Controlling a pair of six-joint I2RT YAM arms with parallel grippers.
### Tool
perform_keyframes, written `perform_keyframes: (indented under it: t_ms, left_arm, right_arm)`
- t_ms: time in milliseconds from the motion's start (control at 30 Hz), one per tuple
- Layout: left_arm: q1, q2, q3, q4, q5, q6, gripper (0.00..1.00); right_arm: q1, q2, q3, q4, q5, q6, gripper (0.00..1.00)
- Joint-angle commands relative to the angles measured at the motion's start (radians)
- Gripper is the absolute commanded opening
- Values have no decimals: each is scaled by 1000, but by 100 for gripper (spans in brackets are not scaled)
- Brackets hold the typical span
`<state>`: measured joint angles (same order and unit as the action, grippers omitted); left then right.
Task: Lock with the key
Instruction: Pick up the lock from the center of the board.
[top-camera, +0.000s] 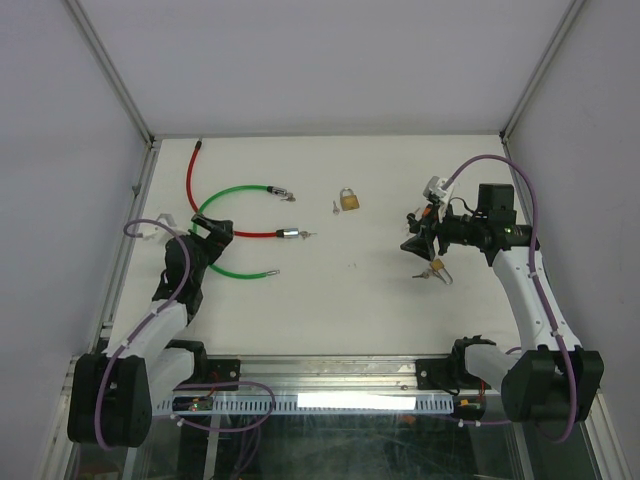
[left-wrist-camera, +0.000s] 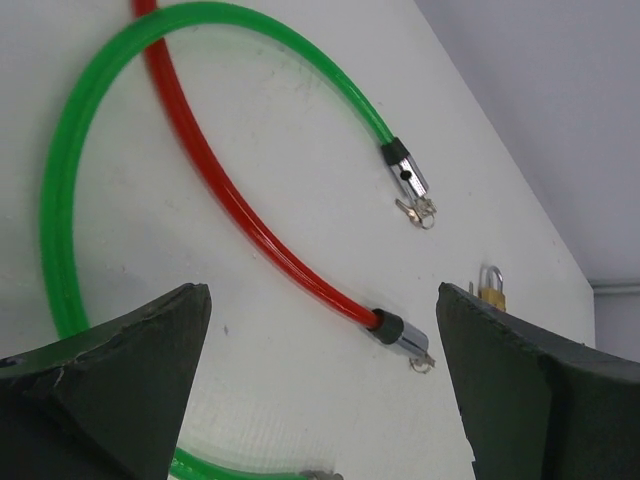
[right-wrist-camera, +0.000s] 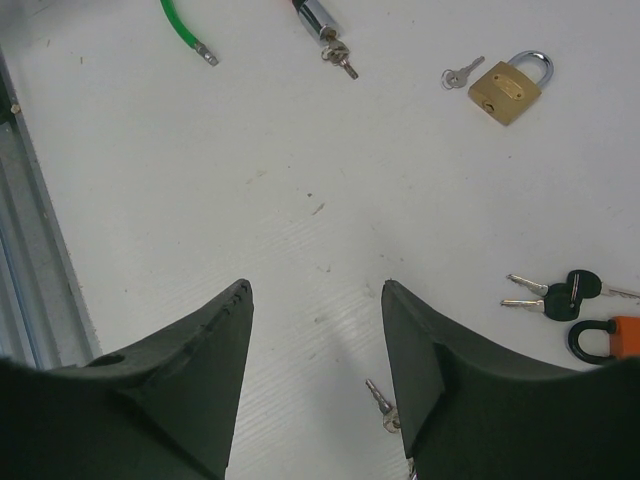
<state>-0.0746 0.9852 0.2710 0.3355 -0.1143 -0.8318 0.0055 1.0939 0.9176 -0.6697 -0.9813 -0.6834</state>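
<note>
Over white table (top-camera: 350, 310), left end effector (left-wrist-camera: 322, 292) gapes empty; right end effector (right-wrist-camera: 316, 287) half-open, empty.

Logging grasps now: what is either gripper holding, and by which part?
Nothing. The left gripper and right gripper are open, no object clamped between their fingers.

A key (top-camera: 333, 207) lies just left of the padlock (top-camera: 348, 200), cable locks (top-camera: 287, 234) farther left

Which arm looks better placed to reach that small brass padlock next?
Probably right. The right gripper hangs open with the brass padlock ahead across the table; the left gripper hovers over the red cable and green cable, farther off.
</note>
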Motion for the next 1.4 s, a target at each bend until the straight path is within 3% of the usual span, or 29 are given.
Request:
perform_keyframes:
  t_ms: [0,133,433,900,1367]
  left_arm:
    - [7,-28,21,-73,-182,-44,99]
    - [6,37,69,-148,-262,-66,99]
    - [6,188,155,-245,-292,-116,97]
    - [6,273,247,-401,-338,-130,91]
    - [7,314,315,-532,-425,-151,98]
  right_arm:
    - [4,5,-5,40,-14,-18,57]
    - [4,7,-5,38,-15,-18,57]
    - [4,6,-5,39,-15,-18,57]
    - [3,6,-6,38,-11,-17,57]
    - [3,8,-7,42,-8,-18,57]
